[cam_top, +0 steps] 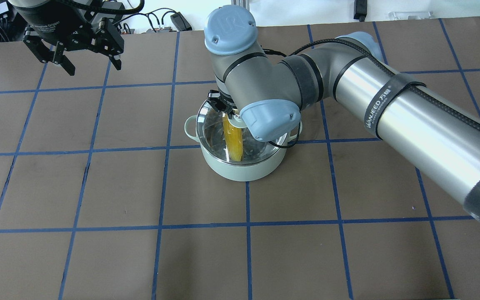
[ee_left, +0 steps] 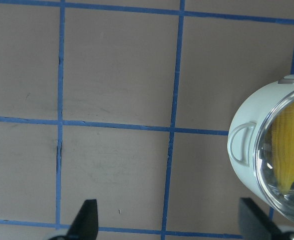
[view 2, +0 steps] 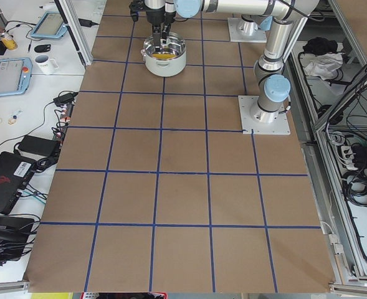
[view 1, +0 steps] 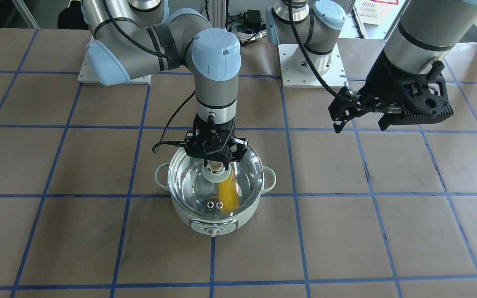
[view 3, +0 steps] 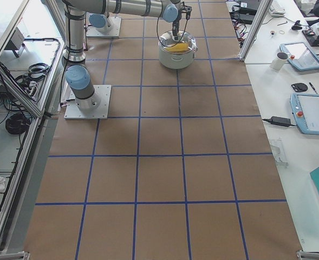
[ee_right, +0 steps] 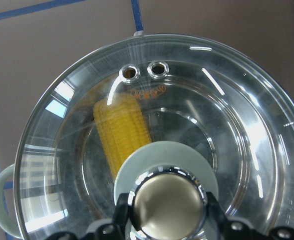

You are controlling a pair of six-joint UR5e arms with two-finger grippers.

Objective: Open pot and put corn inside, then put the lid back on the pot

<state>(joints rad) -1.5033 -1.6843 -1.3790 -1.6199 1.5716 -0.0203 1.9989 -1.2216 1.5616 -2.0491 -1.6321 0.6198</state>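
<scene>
Black right hand [view 1: 218, 162] pinches ball knob [ee_right: 167, 201] directly under its wrist. Glass lid [ee_right: 226, 115] looks seated level on mint pot [view 1: 205, 221]; corn [view 1: 227, 194] lies inside, long axis toward dial [view 1: 213, 231]. Left hand [cam_top: 92, 62] wide open, empty, well apart. Likely next: let go, lift straight up.

Right wrist view: my right pincer [ee_right: 167, 222] cut off by bottom edge; corn [ee_right: 121, 127] one end hidden under lid [ee_right: 236, 125] base. Overhead: my wrist [cam_top: 265, 112] hides knob [ee_right: 167, 202]. Left wrist view: pot [ee_left: 246, 120] cut by right edge; left pincer [ee_left: 169, 222] tips partly cropped.
</scene>
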